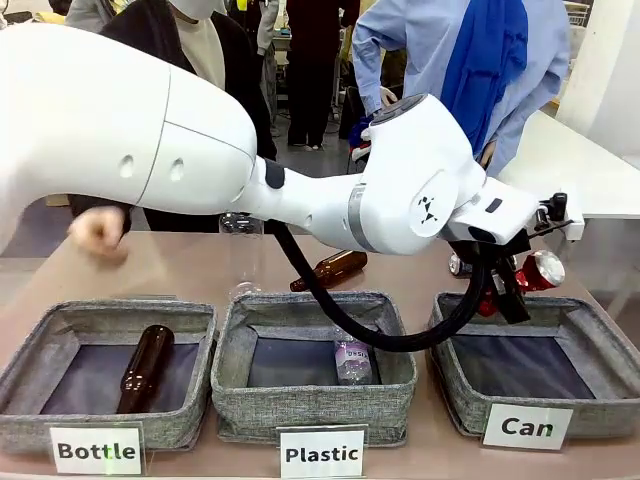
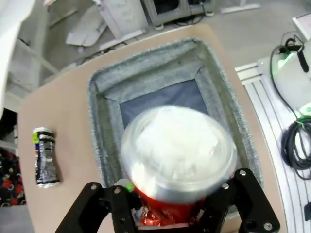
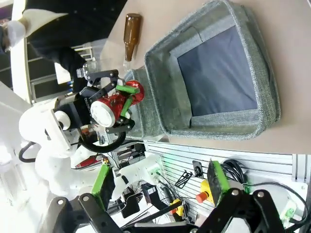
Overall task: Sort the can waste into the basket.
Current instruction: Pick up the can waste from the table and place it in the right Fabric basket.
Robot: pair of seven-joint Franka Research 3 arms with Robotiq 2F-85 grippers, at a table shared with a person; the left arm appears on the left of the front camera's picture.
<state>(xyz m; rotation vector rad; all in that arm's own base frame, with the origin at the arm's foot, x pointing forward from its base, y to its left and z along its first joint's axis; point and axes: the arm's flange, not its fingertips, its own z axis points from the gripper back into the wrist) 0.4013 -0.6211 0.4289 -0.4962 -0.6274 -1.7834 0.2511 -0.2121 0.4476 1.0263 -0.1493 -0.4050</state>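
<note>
Grip first: my left gripper (image 2: 172, 201) is clamped across the crumpled body of the crushed red drink can with silver ends (image 2: 177, 155), green pads on either side. The can hangs in the air with one silver end facing the wrist camera. Under it lies the grey woven-fabric rectangular basket (image 1: 600, 405) with the white "Can" card, its dark floor bare. From the front the can looks to sit above the far rim rather than the middle (the wrist view puts it nearer one end wall, so I trust neither fully). That is my main worry: if I let go here, a light, dented can could strike the soft rim, tip over and land on the tan tabletop (image 2: 63, 111) behind. It is also well above the floor, so I'd expect a bounce. My next worry is the black cable loop (image 1: 395, 345) hanging in the air from the arm, across the front view of the neighbouring grey basket marked "Plastic" (image 1: 240, 400); pulling the arm back too low could catch that wall and drag the basket. The crushed dark black-silver can with a green-yellow end (image 2: 46, 158) lies on the table just beside the Can basket's outer wall, where a careless sweep could knock it away. My right gripper (image 3: 159, 170) hangs spread wide and empty, well apart.
</note>
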